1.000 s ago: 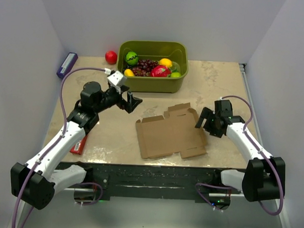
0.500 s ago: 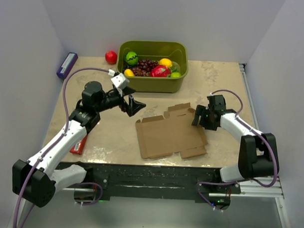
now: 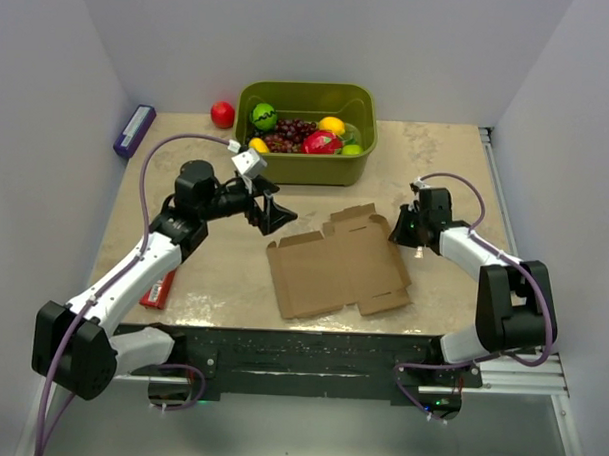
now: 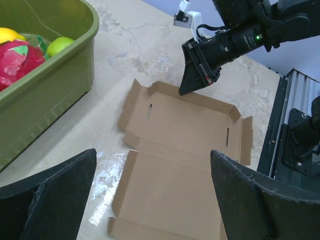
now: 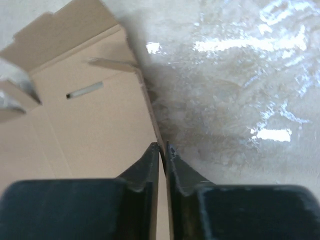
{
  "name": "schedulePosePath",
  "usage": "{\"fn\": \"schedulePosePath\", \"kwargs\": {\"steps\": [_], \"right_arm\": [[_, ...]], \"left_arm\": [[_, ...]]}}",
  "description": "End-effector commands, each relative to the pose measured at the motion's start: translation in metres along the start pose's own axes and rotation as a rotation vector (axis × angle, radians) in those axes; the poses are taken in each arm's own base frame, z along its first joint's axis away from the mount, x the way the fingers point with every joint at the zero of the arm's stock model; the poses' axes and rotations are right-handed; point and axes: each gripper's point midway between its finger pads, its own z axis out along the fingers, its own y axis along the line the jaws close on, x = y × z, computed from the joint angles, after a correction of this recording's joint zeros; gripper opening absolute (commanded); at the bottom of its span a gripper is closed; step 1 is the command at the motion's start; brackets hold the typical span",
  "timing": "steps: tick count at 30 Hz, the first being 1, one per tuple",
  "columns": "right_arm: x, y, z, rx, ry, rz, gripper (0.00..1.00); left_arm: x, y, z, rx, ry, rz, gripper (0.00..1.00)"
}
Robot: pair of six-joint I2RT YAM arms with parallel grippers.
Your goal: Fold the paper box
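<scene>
We can read no text, label, brand or number anywhere. The paper box (image 3: 338, 264) on the tabletop (image 3: 437, 158) shows plain brown card. The slim red pack (image 3: 159, 288) at the near left and the purple box (image 3: 134, 130) at the far left are too small for us to make out any print.

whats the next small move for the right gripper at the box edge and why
Probably lift the right gripper a little and swing it inward, to stand that side flap up. Its fingers look closed on the right edge of the paper box, which lies flat and unfolded. The left gripper hangs open above the box's other side, touching nothing.
</scene>
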Motion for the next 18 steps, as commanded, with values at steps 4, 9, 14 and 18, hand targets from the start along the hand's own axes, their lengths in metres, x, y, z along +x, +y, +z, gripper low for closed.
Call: {"fn": "schedulePosePath", "kwargs": {"steps": [4, 9, 14, 18], "right_arm": [[-0.048, 0.052, -0.025, -0.164, -0.144, -0.133, 0.0], [-0.074, 0.111, -0.043, -0.209, -0.181, -0.341, 0.0], [-0.093, 0.179, -0.072, -0.331, -0.194, -0.496, 0.0], [-0.097, 0.207, -0.091, -0.369, -0.166, -0.535, 0.0]], "left_arm": [[-0.014, -0.011, 0.0, 0.049, -0.044, 0.025, 1.0], [-0.037, -0.007, -0.003, 0.005, -0.081, 0.072, 1.0], [-0.052, 0.009, -0.011, -0.102, -0.043, 0.122, 0.99], [-0.072, 0.029, -0.027, -0.258, -0.073, 0.232, 0.99]]}}
